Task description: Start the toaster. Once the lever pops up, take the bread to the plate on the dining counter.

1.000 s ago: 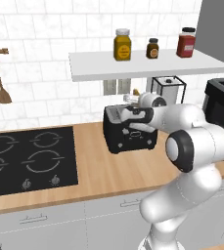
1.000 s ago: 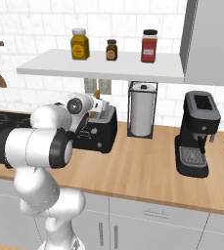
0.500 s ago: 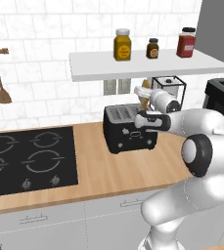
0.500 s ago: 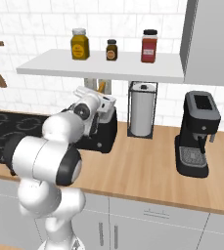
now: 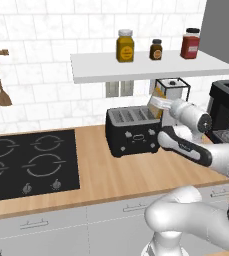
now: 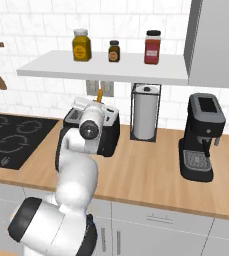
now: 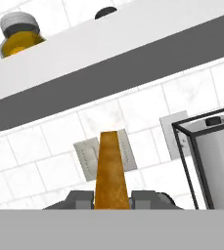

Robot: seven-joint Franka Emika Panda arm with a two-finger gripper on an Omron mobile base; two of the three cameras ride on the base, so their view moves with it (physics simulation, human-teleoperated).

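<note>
The black toaster stands on the wooden worktop below the shelf. My gripper hovers just above the toaster's right end, shut on the bread. The slice stands upright and edge-on between the fingers, with its golden-brown crust showing. It hangs clear of the slots. The plate and the dining counter are out of view.
A white shelf with three jars runs close above the hand. A wire paper-towel holder stands right of the toaster, then a black coffee machine. A black hob lies to the left.
My hand has risen slightly and moved right along the toaster top with the bread in it. The elbow has swung out to the right. The toaster has not moved.
</note>
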